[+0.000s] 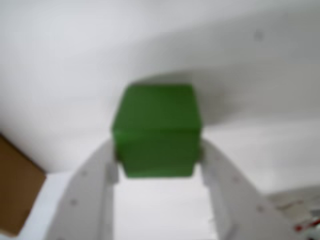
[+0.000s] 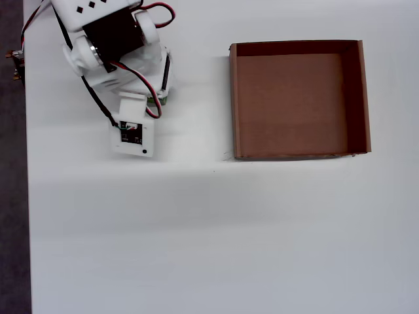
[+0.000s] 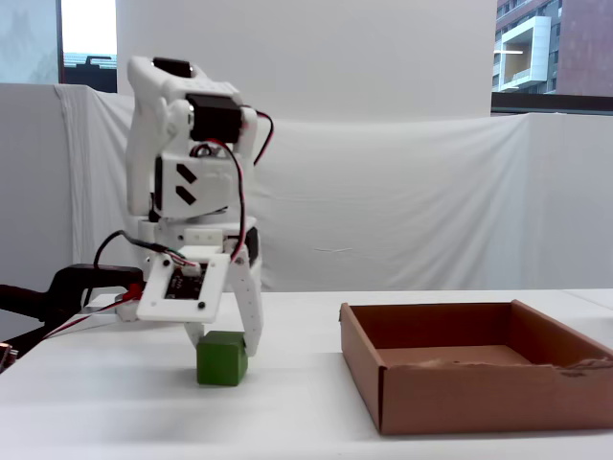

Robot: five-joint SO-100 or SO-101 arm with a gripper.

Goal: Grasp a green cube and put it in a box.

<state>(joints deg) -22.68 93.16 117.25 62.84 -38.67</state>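
The green cube [image 1: 156, 131] fills the middle of the wrist view, blurred, with a white finger pressed against each of its sides. My gripper [image 1: 157, 156] is shut on it. In the fixed view the cube [image 3: 222, 362] rests on the white table with the gripper [image 3: 226, 341] reaching down around it. In the overhead view only a green sliver of the cube [image 2: 160, 101] shows under the arm. The brown cardboard box [image 2: 234, 98] lies empty to the right, apart from the cube; it also shows in the fixed view [image 3: 479, 395] and at the left edge of the wrist view [image 1: 15, 190].
The arm's base and red and black cables [image 2: 26, 33] sit at the table's top left in the overhead view. A dark strip [image 2: 12, 196] marks the table's left edge. A black clamp [image 3: 57, 287] stands left of the arm in the fixed view.
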